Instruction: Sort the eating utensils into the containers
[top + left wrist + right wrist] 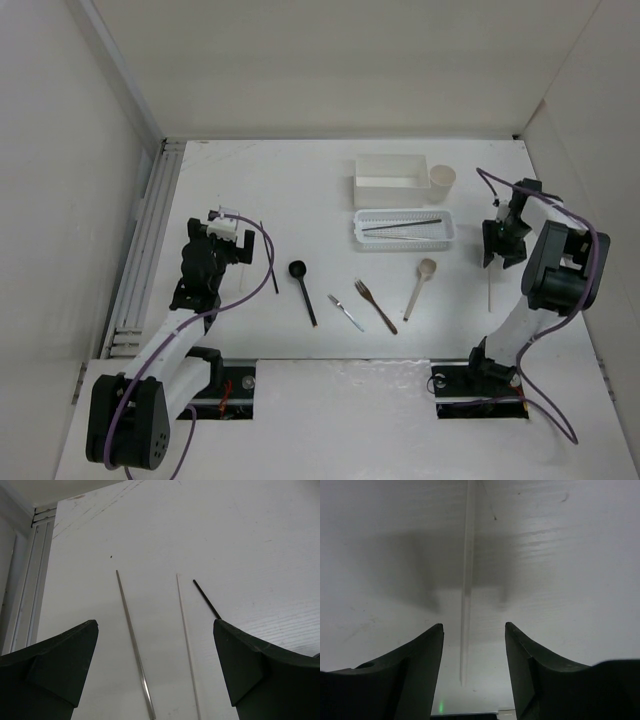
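White tabletop and white walls all round, and I judge this to be the chopstick stage of the sort. A dark stick and a pale silvery one lie in the mesh basket tray (358, 238) at the far middle, while my right fingers (415, 670) stand partly spread astride a pale chopstick (466, 580) lying flat on the right, not pinching it. My left fingers (60, 665) are spread wide over a silvery stick (132, 645), a white stick (186, 640) and a black chopstick (206, 598) on the left. Next I'd lower the right fingers and close squarely on that thin stick, then carry it left and far to the tray.
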